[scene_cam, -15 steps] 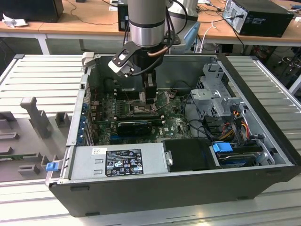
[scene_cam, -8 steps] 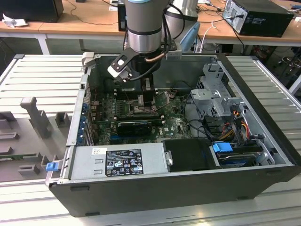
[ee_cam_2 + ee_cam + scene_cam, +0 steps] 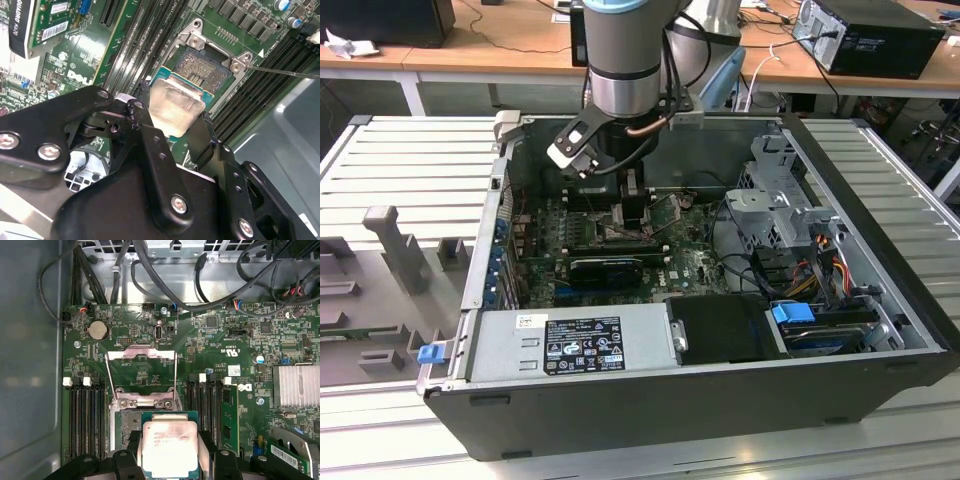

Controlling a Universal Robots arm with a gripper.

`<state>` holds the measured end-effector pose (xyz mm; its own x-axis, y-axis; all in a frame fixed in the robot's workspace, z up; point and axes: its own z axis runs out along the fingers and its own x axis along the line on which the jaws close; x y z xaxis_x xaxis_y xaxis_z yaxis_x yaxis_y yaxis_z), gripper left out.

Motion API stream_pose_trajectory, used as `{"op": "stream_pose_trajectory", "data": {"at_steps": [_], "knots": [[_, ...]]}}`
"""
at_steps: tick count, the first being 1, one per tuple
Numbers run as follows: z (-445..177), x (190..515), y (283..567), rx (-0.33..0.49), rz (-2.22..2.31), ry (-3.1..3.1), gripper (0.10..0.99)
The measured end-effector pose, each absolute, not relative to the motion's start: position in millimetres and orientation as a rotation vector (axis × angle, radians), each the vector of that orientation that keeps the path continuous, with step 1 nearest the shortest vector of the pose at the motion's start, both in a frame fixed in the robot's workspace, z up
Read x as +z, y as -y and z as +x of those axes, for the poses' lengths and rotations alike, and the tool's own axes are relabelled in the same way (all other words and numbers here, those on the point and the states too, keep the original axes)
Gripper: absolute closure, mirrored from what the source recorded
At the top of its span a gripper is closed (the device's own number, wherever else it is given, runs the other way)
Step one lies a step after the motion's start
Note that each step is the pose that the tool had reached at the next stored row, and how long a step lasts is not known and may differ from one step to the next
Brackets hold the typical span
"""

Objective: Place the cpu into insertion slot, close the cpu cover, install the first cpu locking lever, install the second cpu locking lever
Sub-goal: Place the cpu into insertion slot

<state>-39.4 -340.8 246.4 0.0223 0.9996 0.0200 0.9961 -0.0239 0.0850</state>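
My gripper [image 3: 170,460] is shut on the cpu [image 3: 169,446], a flat square chip with a silvery face, its black fingers [image 3: 134,442] pressing two opposite edges. The chip hangs just over the insertion slot [image 3: 125,432], covering part of it. In the second wrist view the cpu [image 3: 176,106] overlaps one side of the slot [image 3: 206,69], whose contact field is bare. The cpu cover [image 3: 141,356], a thin silvery frame, stands swung open beyond the slot. A thin metal lever [image 3: 285,72] sticks out beside the slot. In the exterior view the gripper [image 3: 623,192] reaches down into the open computer case.
Long black memory slots [image 3: 85,415] flank the socket on both sides. A finned heatsink [image 3: 296,385] and a graphics card [image 3: 608,268] lie nearby. Black cables [image 3: 150,285] run along the case wall. The power supply [image 3: 570,345] and drive cage [image 3: 780,205] fill the case's other parts.
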Motion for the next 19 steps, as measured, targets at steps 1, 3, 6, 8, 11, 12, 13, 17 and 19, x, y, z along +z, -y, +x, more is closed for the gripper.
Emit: {"op": "stream_pose_trajectory", "data": {"at_steps": [1, 3, 6, 8, 11, 12, 13, 17, 19], "knots": [[-39.8, 246.3, 340.8, 0.114, 2.212, -2.161, 0.553], [-40.9, 245.9, 340.7, 0.114, 2.212, -2.161, 0.553], [-42.1, 245.0, 340.4, 0.114, 2.212, -2.161, 0.553], [-44.6, 242.7, 339.7, 0.114, 2.212, -2.161, 0.553], [-45.5, 239.2, 337.7, 0.114, 2.212, -2.161, 0.553], [-46.1, 236.3, 334.6, 0.114, 2.212, -2.161, 0.553], [-46.3, 234.8, 333.0, 0.114, 2.212, -2.161, 0.553], [-46.4, 226.4, 325.1, 0.114, 2.212, -2.161, 0.553], [-47.7, 219.2, 322.2, 0.114, 2.212, -2.162, 0.553]]}}
